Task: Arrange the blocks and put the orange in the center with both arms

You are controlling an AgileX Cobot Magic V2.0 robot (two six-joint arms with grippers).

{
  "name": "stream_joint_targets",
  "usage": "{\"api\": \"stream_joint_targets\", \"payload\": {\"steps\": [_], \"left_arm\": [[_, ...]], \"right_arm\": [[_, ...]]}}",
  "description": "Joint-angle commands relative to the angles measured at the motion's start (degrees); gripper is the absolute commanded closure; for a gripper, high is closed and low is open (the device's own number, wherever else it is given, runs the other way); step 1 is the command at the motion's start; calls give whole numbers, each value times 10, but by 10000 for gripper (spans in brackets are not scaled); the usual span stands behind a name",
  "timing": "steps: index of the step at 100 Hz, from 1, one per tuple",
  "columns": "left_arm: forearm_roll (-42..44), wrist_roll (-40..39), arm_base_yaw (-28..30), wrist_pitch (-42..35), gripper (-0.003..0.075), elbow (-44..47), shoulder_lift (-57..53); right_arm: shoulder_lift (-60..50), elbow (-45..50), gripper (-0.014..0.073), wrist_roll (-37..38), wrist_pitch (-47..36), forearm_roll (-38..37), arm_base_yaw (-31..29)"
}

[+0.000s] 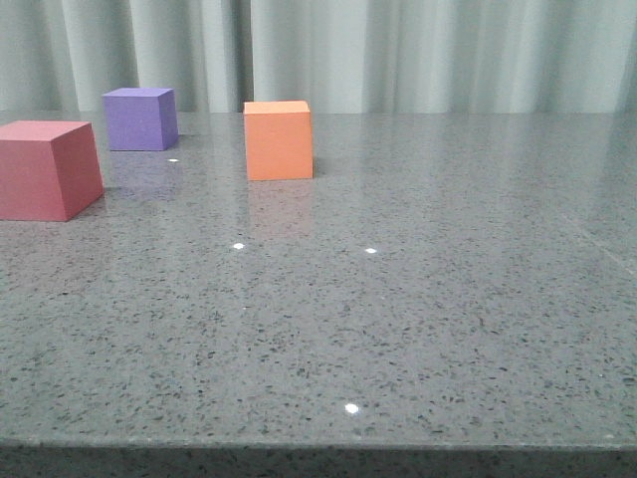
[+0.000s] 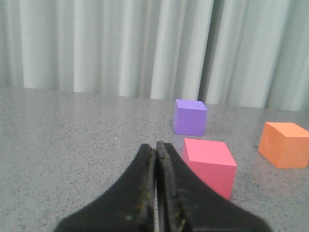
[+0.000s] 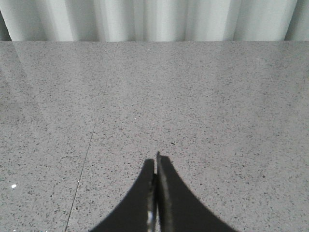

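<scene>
Three blocks stand on the grey speckled table (image 1: 398, 299). The red-pink block (image 1: 45, 169) sits at the left edge of the front view, the purple block (image 1: 140, 118) behind it, and the orange block (image 1: 278, 139) to their right, apart from both. Neither arm shows in the front view. In the left wrist view my left gripper (image 2: 155, 145) is shut and empty, just short of the red-pink block (image 2: 209, 164), with the purple block (image 2: 190, 117) beyond and the orange block (image 2: 285, 144) off to one side. My right gripper (image 3: 156, 159) is shut and empty over bare table.
A pale pleated curtain (image 1: 398, 50) hangs behind the table's far edge. The table's front edge (image 1: 318, 445) runs across the bottom of the front view. A thin seam line (image 3: 89, 145) crosses the tabletop in the right wrist view.
</scene>
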Motion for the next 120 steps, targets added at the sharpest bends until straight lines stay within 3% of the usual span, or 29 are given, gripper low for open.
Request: {"api": "stream_joint_targets", "payload": {"steps": [1,20,29,47,79,89,111,120], "left_arm": [[-8,-5,0,33,741,-93,59],[-6,-5,0,228,741,-281,199],[-6,-5,0,284,741,-355,253],[-5,-5,0,306,741,-428,327],[-4,-5,0,321,724,-434,371],[-2,-5,0,328,619,-434,375],[7,-5,0,329,170,-434,376],[5,-5,0,329,85,-434,379]], "right_arm": [[-1,-16,703,-1,-46,-13,-4],[-1,-16,703,-1,-46,-13,-4],[-1,-16,703,-1,-46,-13,-4],[-1,-16,703,-1,-46,-13,-4],[-1,-16,703,-1,-46,-13,-4],[-1,-16,703,-1,-46,-13,-4],[-1,-16,703,-1,-46,-13,-4],[-1,-16,703,-1,-46,-13,-4]]}}
